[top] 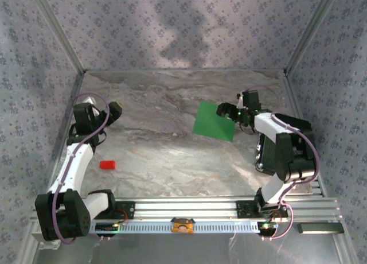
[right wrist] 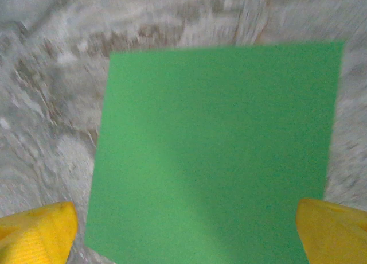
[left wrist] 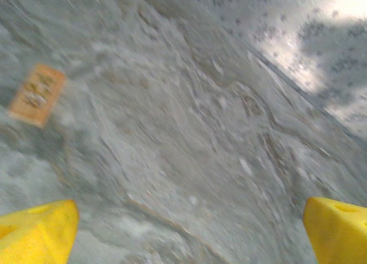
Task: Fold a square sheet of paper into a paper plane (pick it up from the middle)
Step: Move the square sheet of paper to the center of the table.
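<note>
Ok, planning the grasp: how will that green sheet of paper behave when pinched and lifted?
The green sheet lies flat and looks thin, so it is probably light and floppy, drooping at its edges when lifted. Flush against the table, it may slide rather than catch under the open right tool. It likely creases easily.

Two white-and-black arms rise from bases side by side at the near edge. The left arm [top: 73,160] bends up and forward, and the left gripper [top: 114,111] points inward with its jaws spread wide. The right arm [top: 284,146] folds at the elbow and reaches left. The right gripper [top: 226,111] is also wide open, its yellow fingers [right wrist: 35,232] angled downward.
</note>
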`<move>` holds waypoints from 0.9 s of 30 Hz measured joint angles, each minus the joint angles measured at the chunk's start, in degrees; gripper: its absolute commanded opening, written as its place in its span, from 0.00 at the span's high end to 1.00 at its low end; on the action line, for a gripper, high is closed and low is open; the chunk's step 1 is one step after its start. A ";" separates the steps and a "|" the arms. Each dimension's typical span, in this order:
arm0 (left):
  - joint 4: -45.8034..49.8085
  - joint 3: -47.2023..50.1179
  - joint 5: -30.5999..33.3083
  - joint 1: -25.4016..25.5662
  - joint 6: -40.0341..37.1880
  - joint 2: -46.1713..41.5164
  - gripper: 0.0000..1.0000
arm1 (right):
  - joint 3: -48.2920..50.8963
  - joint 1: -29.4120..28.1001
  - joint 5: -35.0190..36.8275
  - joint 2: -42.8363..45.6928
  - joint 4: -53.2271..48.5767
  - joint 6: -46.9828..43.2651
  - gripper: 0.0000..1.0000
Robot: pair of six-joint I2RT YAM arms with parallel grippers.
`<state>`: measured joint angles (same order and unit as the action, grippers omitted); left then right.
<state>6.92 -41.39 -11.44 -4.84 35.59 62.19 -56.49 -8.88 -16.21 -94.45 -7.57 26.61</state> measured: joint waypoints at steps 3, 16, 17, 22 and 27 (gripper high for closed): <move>0.33 1.42 -2.99 2.25 2.10 -0.11 0.00 | -2.47 -2.21 -0.09 -2.80 -2.12 0.50 0.01; 2.23 2.23 -1.25 18.14 2.67 -2.16 0.00 | -6.71 -4.39 -0.20 -10.19 -5.60 0.63 0.05; 2.25 2.69 -0.92 18.73 2.69 -2.91 0.00 | -6.71 -4.52 -0.42 -10.51 -6.01 0.35 0.05; 2.40 5.25 1.86 19.91 3.50 -7.02 0.00 | -6.56 -5.95 -0.92 -10.56 -6.21 -0.85 0.05; 3.93 5.55 4.70 19.98 3.48 -10.93 0.00 | -4.20 -8.35 -1.20 -9.35 -4.70 -1.57 0.05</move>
<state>10.85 -35.83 -6.74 15.14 39.07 51.27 -60.69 -17.23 -17.41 -103.81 -12.27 25.04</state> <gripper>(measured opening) 0.997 0.945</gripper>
